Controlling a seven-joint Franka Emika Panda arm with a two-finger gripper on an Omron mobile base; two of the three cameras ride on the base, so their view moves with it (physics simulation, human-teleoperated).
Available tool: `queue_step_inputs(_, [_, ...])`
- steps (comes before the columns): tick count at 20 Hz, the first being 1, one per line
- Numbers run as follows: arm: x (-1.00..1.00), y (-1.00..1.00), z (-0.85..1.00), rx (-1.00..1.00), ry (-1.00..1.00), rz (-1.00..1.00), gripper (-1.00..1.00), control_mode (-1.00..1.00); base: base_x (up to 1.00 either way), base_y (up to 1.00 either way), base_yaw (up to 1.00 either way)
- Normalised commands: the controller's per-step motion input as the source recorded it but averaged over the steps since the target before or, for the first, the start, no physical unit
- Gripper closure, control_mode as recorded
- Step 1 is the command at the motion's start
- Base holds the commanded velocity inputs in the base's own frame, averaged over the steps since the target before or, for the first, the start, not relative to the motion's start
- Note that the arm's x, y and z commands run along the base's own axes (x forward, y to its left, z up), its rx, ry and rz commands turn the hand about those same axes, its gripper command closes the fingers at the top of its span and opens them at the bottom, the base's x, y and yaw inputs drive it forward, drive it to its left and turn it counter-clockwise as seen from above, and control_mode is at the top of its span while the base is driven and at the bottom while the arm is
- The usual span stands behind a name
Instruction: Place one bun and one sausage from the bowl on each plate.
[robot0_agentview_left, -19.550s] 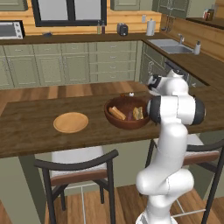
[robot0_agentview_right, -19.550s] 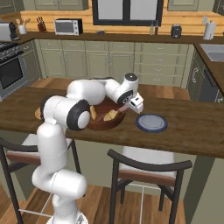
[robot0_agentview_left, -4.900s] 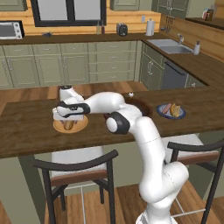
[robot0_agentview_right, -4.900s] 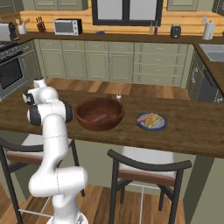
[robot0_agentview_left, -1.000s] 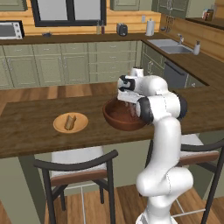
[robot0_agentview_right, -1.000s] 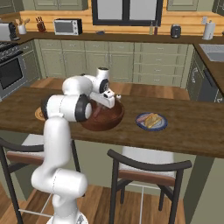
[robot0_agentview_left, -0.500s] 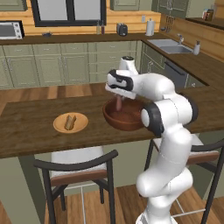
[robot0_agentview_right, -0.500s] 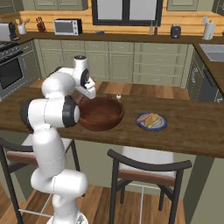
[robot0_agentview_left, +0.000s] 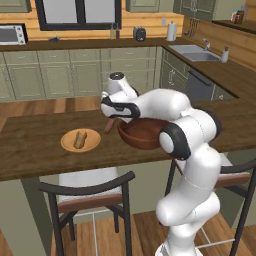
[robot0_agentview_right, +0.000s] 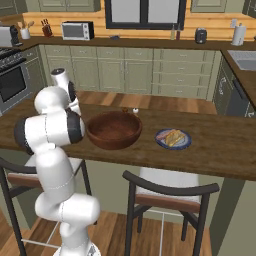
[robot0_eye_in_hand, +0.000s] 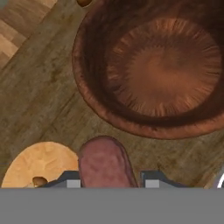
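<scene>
Lying left of the fingers (robot0_agentview_left: 109, 123), a bun (robot0_agentview_left: 80, 139) rests on the tan plate (robot0_agentview_left: 68, 145); the fingers are clamped on a sausage (robot0_agentview_left: 108, 126) above the worktop (robot0_agentview_left: 30, 145), the bowl (robot0_agentview_left: 142, 135) just right.

Bare worktop (robot0_agentview_left: 30, 145) lies between the big bowl (robot0_agentview_left: 145, 134) and the tan plate (robot0_agentview_left: 70, 146), so there is room to pass there, but the bowl's tall wall blocks one side.
</scene>
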Motion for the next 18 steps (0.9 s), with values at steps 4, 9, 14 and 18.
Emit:
queue_step_inputs(4, [0.16,0.56,0.00,0.00,0.00,-0.16,1.00,-1.00,0.00,0.00,0.00])
queue_step_inputs(9, [0.09,0.22,-0.23,0.00,0.09,-0.04,1.00,-1.00,0.00,0.00,0.00])
queue_step_inputs(14, [0.28,0.00,-0.54,0.00,0.08,0.00,1.00,-1.00,0.00,0.00,0.00])
queue_step_inputs(18, [0.55,0.38,-0.46,0.01,0.08,0.00,1.00,-1.00,0.00,0.00,0.00])
